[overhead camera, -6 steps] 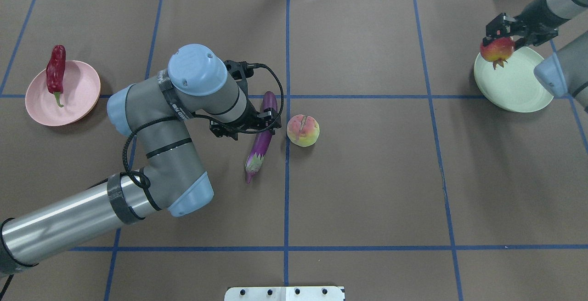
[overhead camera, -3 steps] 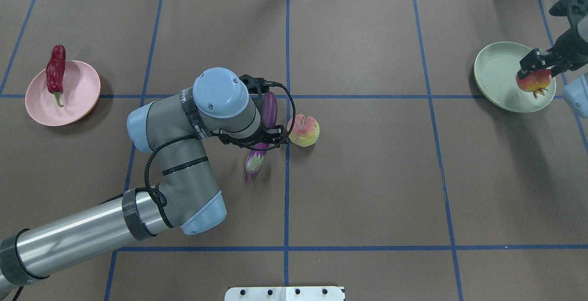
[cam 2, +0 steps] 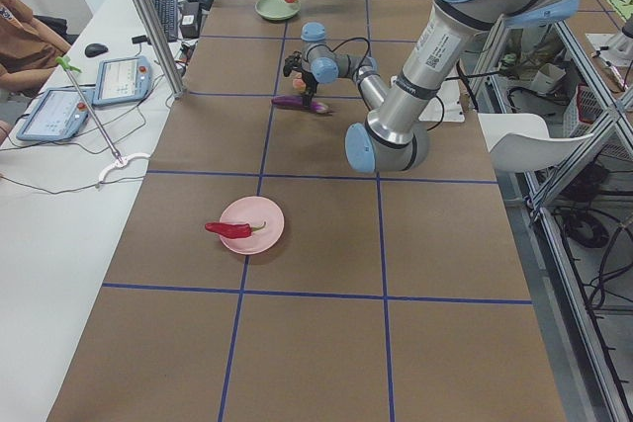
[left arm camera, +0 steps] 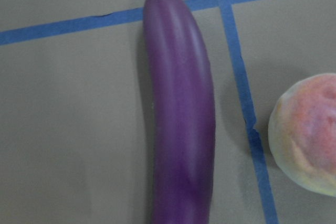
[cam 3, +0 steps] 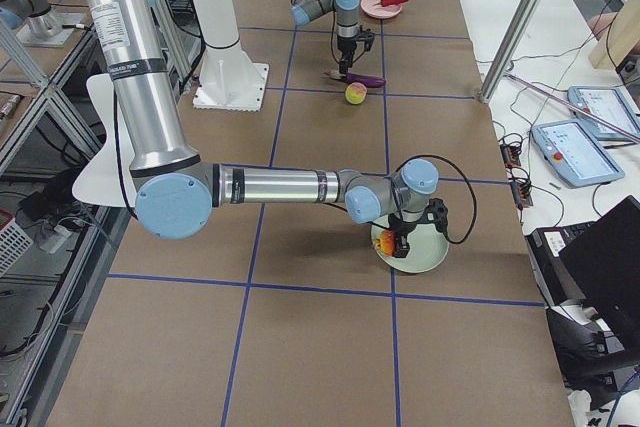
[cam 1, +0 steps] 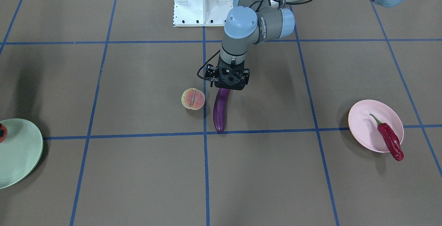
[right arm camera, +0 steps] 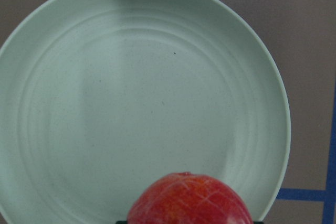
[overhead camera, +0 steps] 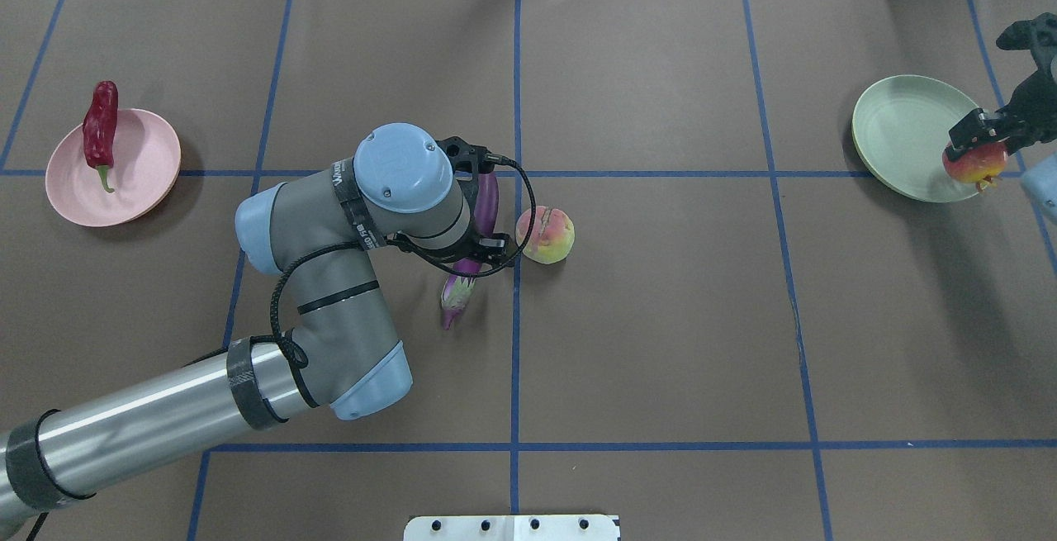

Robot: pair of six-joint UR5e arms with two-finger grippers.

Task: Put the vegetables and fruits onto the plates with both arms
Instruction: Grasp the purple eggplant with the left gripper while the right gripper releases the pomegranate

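The left tool hangs over the eggplant mid-bench, not gripping it; peach just beside. The right tool clamps the red fruit over the green plate, right edge. Chili lies on the pink plate, left edge.

Left jaws are over the eggplant. Peach sits just beside them on the right-arm side, only a narrow strip off the eggplant. Opposite side is bare tabletop. Pink plate is well apart; chili lies across one edge, rest of the dish bare. Right jaws carry the orange-red fruit over the green plate rim; dish ahead of them is bare.
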